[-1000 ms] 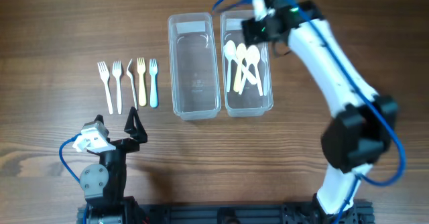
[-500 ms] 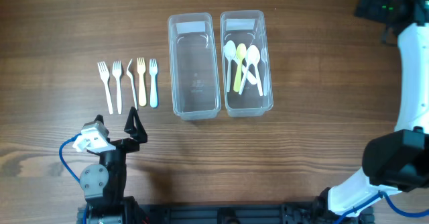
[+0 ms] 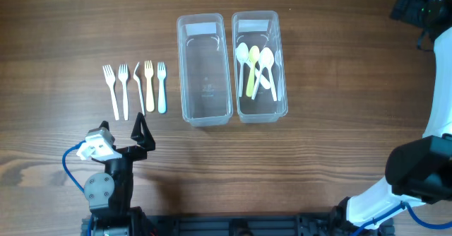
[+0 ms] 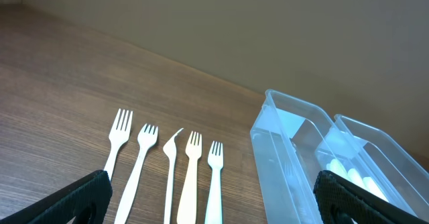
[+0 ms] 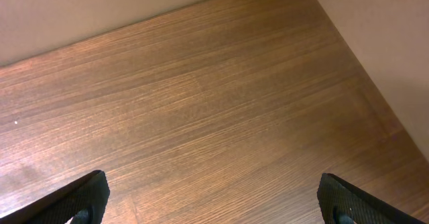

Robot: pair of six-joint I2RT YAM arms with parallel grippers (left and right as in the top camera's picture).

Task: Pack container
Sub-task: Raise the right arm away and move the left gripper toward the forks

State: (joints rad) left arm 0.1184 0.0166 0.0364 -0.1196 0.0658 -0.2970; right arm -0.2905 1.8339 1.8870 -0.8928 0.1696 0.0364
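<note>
Wooden worktop [image 3: 339,87], spoons [image 3: 254,70] boxed already; forks [image 3: 149,80] next I'd guess. Left claw [image 4: 224,200] and right claw [image 5: 218,200] both spread, empty.

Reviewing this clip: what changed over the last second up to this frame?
The right claw, open and empty, pulled away from above the spoons in the right container to the far right corner of the table. The left claw, five forks, the spoons and the empty left container stayed put.

Overhead looks straight down; left wrist low, faces forks [image 4: 191,177], containers [image 4: 281,143], shared with overhead; right wrist faces tabletop [image 5: 201,103].
</note>
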